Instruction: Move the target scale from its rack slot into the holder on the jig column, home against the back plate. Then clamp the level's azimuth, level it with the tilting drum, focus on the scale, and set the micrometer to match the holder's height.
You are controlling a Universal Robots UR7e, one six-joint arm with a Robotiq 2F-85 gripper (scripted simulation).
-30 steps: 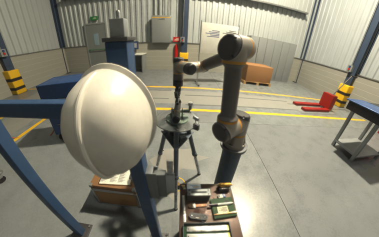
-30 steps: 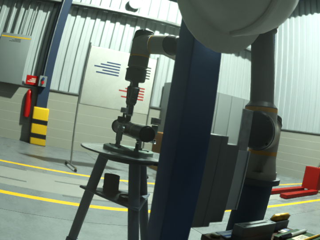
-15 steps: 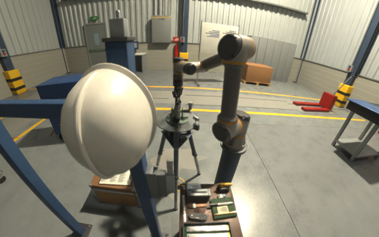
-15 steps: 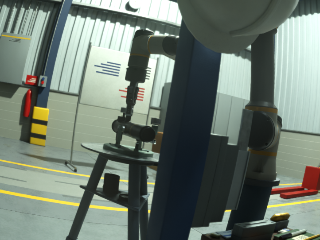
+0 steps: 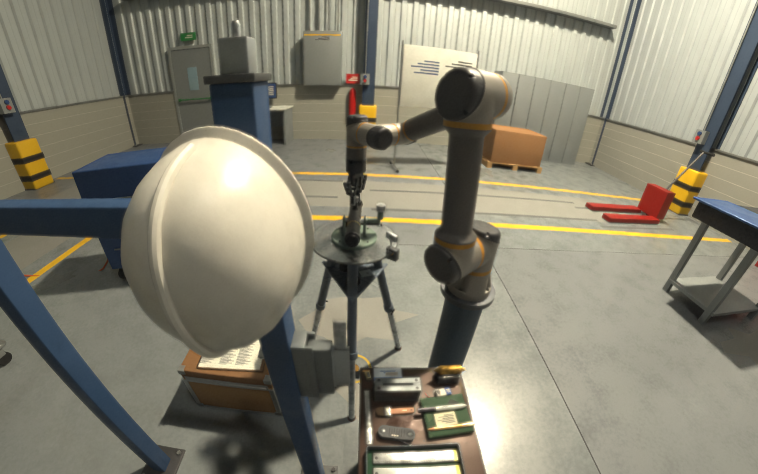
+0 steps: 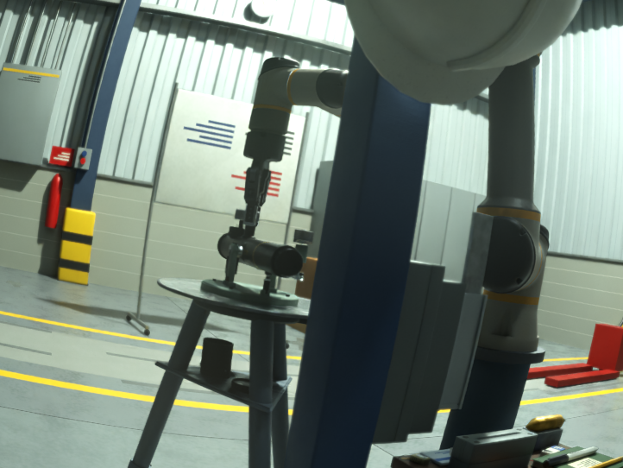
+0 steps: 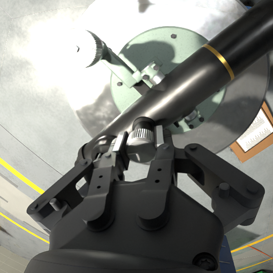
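The level's black telescope (image 7: 183, 84) (image 6: 261, 254) (image 5: 353, 223) sits on a green base (image 7: 168, 76) on the tripod's round plate (image 6: 236, 297). A brass ring circles its tube. My gripper (image 7: 138, 140) (image 6: 246, 221) (image 5: 354, 193) reaches down from above onto the telescope's top. Its two fingers are closed on a small knurled focus knob (image 7: 140, 135) that stands up from the tube. A second knurled knob (image 7: 93, 52) sticks out on a green arm at the side of the base. The target scale and the holder are hidden.
Behind the tripod stand a whiteboard (image 6: 226, 151) and the hall wall. A blue jig column (image 6: 357, 272) with a white dome (image 5: 215, 240) fills the foreground. The arm's pedestal (image 5: 461, 313) is to the right. A tool tray (image 5: 419, 416) lies in front.
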